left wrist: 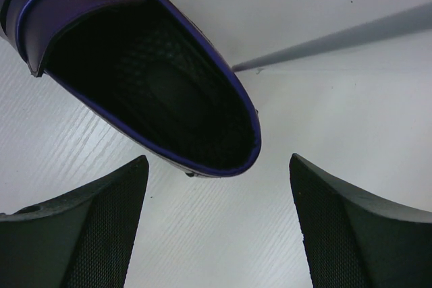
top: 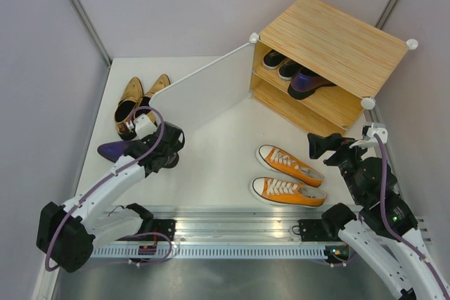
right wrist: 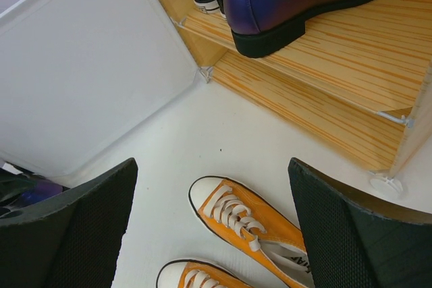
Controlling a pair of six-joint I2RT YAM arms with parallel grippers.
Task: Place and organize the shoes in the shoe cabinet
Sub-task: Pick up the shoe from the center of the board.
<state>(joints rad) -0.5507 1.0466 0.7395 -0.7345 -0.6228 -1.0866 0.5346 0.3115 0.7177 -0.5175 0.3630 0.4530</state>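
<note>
Purple loafer (left wrist: 155, 79) lies at nine o'clock on the surface (top: 225, 138), left fingers (left wrist: 88, 234) spread empty just short of its heel; right fingers (right wrist: 67, 234) gape empty above orange sneakers (right wrist: 236, 220). Next, probably: straddle heel, close, carry to cabinet (top: 330, 40) at one o'clock.

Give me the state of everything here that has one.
Door, open.
Stored loafer, on inner shelf.
Black sneakers, on inner shelf.
Loose loafer, on table, ungripped.
Orange sneakers, on table.
Gold pumps, on table.
Left claw, open.
Right claw, open.
</note>
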